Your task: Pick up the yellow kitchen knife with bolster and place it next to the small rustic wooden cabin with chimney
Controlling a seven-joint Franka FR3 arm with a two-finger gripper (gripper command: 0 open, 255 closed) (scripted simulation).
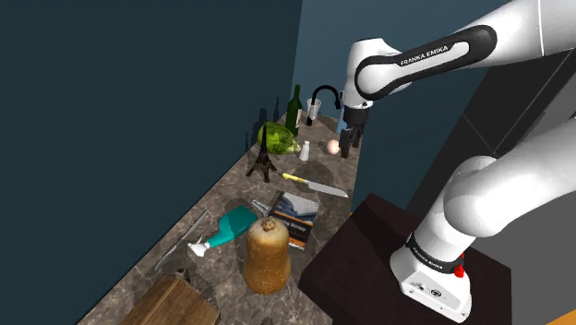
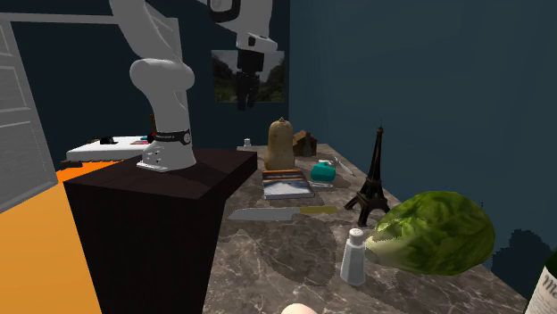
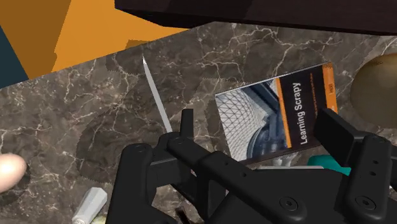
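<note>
You have a dark marble counter (image 2: 268, 259) along a blue wall, and the dark box stand (image 1: 369, 249) sits at its edge with the white arm (image 1: 498, 194) on top. The arm reaches over the far part of the counter, and the gripper (image 1: 349, 143) hangs in the air above it, pointing down. In the wrist view you see its two black fingers (image 3: 186, 124) standing well apart with nothing clasped between them, so the hand is released.

The wooden cabin (image 1: 171, 300) is at the near end of the counter in the shoulder view, cut by the lower edge. Next to it stands a tall tan squash (image 1: 268, 257). A green lettuce (image 2: 433, 232) lies at the other end, close to a dark green bottle (image 1: 294, 109). A book (image 3: 280, 108) with an orange stripe lies flat beside the stand, and a teal spray bottle (image 1: 231, 224) lies just beside it. A black tower model (image 2: 372, 178) stands upright between the lettuce and the book.

The knife (image 1: 314, 184) lies flat on the counter between the book and the gripper, its yellow handle toward the tower model. It is well apart from the cabin. A white shaker (image 2: 354, 256) and a pale ball (image 1: 332, 146) are near the lettuce.
</note>
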